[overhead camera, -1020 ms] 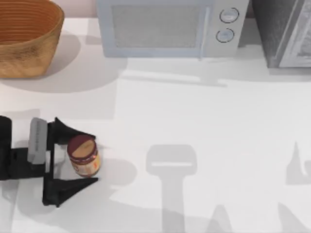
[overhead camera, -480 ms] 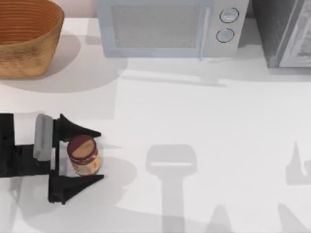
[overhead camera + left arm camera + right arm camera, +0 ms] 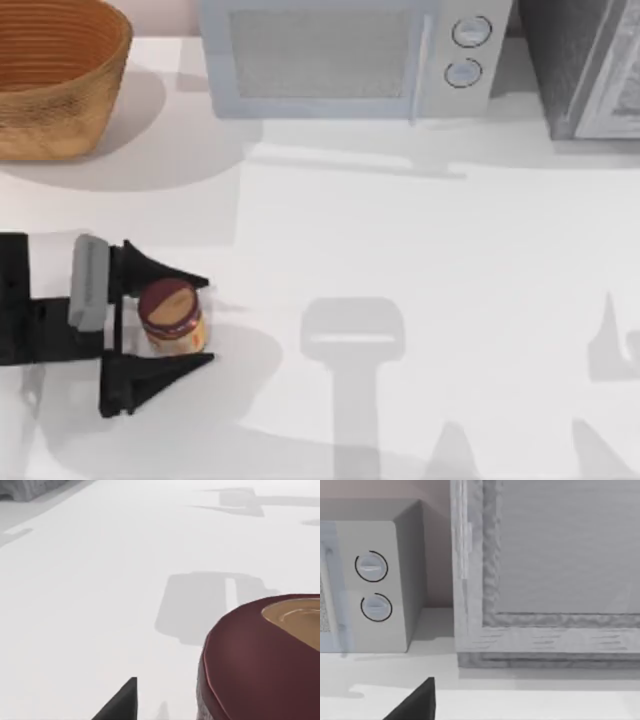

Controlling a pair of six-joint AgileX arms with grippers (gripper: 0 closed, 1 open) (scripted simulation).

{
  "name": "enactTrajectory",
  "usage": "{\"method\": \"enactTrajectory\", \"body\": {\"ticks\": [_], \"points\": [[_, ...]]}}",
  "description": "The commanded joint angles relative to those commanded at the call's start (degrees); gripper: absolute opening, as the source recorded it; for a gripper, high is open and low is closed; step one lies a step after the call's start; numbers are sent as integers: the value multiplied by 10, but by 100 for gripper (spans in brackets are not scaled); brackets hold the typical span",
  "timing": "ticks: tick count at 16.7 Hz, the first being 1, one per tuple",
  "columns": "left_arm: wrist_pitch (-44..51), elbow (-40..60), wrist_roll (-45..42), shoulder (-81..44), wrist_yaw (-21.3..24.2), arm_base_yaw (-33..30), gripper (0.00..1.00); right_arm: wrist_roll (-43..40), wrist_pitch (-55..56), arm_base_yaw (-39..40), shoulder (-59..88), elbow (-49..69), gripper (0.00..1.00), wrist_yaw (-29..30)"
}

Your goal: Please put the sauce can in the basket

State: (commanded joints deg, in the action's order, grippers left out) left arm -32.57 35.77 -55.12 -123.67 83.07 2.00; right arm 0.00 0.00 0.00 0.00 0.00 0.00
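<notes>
While standing upright at table's left, small maroon-topped sauce can [image 3: 172, 318] sitting between left gripper's [image 3: 158, 324] 2 spread black fingers [image 3: 160, 270], unclenched, woven tan wicker basket [image 3: 55, 80] resting well apart.

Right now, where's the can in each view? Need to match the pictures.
Top view: the can stands at the table's left, between the left gripper's open fingers, well below the basket.
Left wrist view: its maroon top looms close, beside one dark fingertip.
Right wrist view: not in it.
Shared landmark: the microwave, with its two dials in the right wrist view.
</notes>
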Motion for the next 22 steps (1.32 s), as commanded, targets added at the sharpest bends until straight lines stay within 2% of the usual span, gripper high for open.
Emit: {"method": "enactTrajectory", "body": {"ticks": [9, 19, 22], "points": [[0, 0, 0, 0, 0, 0, 2, 0, 0, 0, 0, 0, 100, 0], [0, 1, -1, 0, 0, 1, 0, 0, 0, 0, 0, 0, 100, 0], [-2, 37, 11, 6, 1, 2, 0, 0, 0, 0, 0, 0, 100, 0]]}}
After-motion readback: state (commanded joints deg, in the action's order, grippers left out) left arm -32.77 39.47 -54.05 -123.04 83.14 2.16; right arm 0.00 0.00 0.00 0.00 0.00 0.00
